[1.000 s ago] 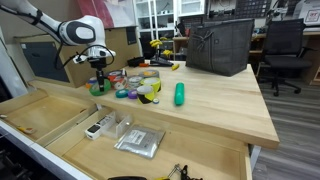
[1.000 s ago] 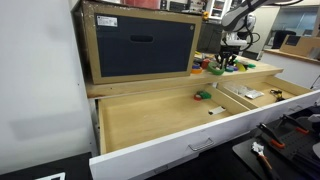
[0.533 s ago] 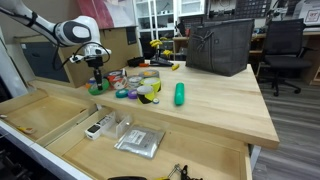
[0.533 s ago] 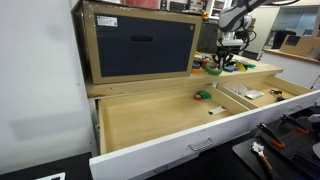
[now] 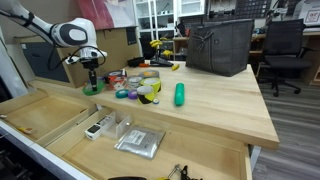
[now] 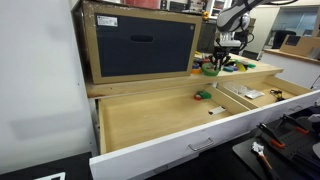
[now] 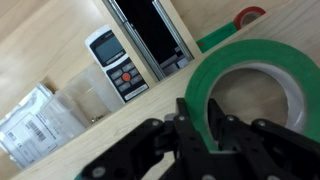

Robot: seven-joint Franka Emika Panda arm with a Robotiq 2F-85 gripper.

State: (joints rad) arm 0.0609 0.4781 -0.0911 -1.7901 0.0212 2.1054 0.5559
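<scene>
Here, hand [image 7: 200,122] tight on green tape [image 7: 238,58]

No writing can be read in any view. The handheld remote [image 7: 116,64] in the drawer has a small screen and key markings, all too blurred to read. The clear bag [image 7: 35,118] beside it carries printed lines too small to make out. The green tape roll [image 7: 250,58] shows no legible mark.
</scene>
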